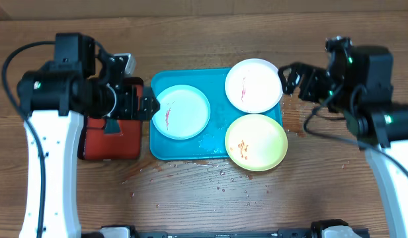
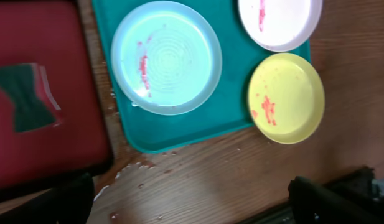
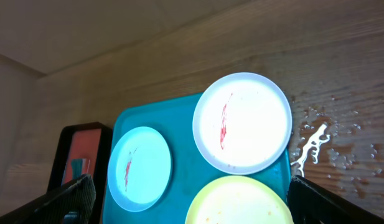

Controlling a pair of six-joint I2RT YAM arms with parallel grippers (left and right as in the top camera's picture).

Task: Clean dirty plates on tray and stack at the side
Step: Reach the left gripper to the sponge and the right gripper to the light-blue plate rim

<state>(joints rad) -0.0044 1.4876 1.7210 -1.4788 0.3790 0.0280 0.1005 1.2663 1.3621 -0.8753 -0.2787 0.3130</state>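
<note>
Left hand (image 1: 139, 109) and right hand (image 1: 287, 80) both wide open, empty; pinch that green sponge (image 2: 25, 102) squarely, nine o'clock of the tray (image 1: 190, 149).

Wet table (image 1: 323, 185) right of the tray (image 1: 217, 119) (red tray (image 1: 104, 142) just beside its left)

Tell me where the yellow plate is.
Overhead, the yellow plate sits on the tray's right near corner, overhanging the rim, beside the white plate.
</note>
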